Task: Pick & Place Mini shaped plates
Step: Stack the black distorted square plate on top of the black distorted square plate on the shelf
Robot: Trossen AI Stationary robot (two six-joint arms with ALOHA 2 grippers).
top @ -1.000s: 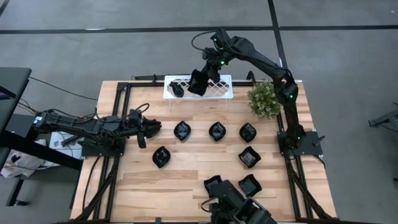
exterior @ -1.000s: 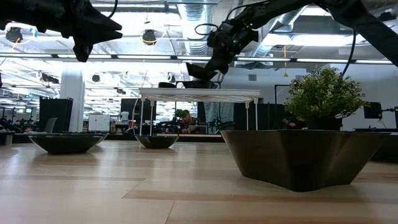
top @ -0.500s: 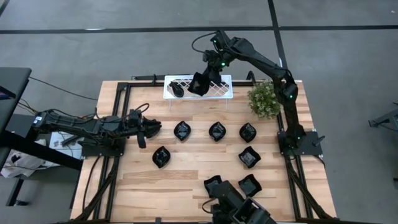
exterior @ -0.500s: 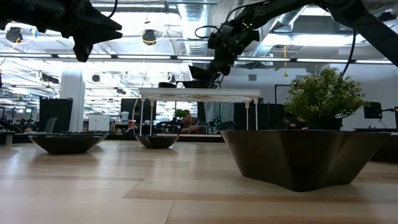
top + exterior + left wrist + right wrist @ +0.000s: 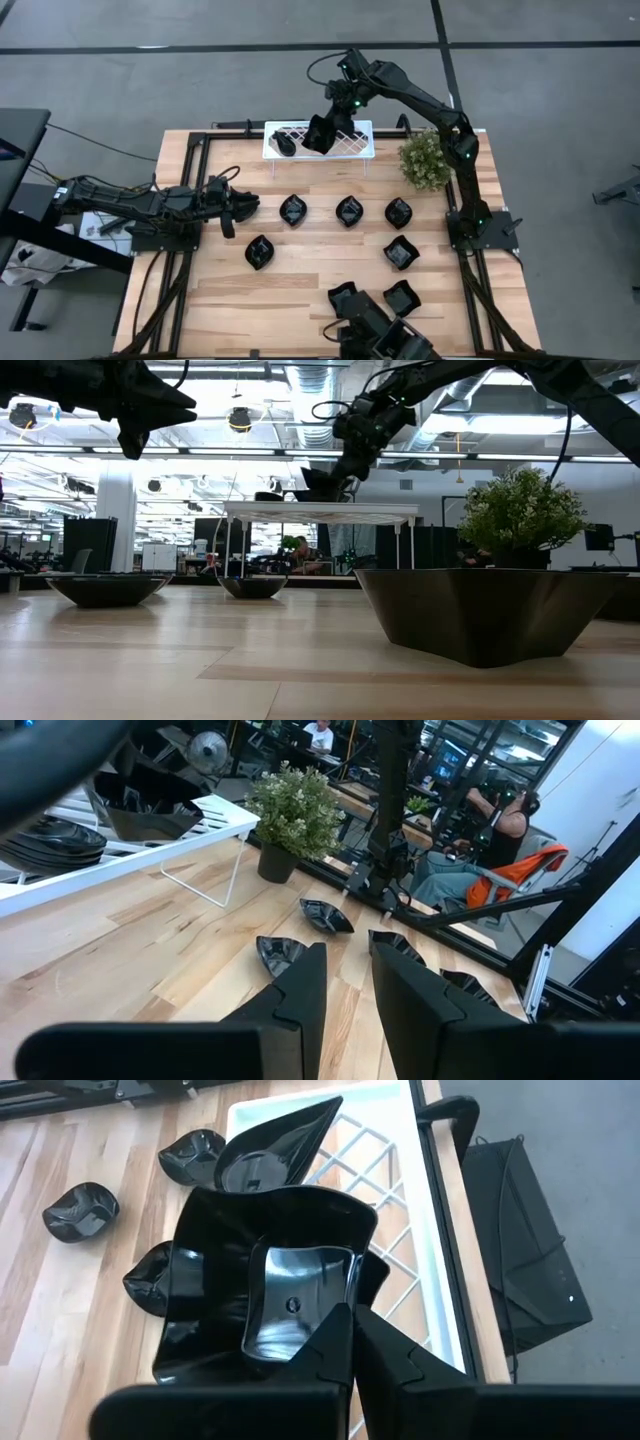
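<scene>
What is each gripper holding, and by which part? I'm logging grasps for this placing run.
The right gripper is shut on the rim of a square black mini plate, over the white rack. The left gripper holds nothing.

White rack (image 5: 360, 142) at table's (image 5: 300, 290) far edge, potted plant (image 5: 424, 160) beside

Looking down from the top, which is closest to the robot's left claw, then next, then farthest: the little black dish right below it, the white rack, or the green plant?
From the left gripper, in the high view:
1. The black dish, just beside it toward the table's front.
2. The white rack, at the back edge.
3. The green plant, on the right side.
</scene>
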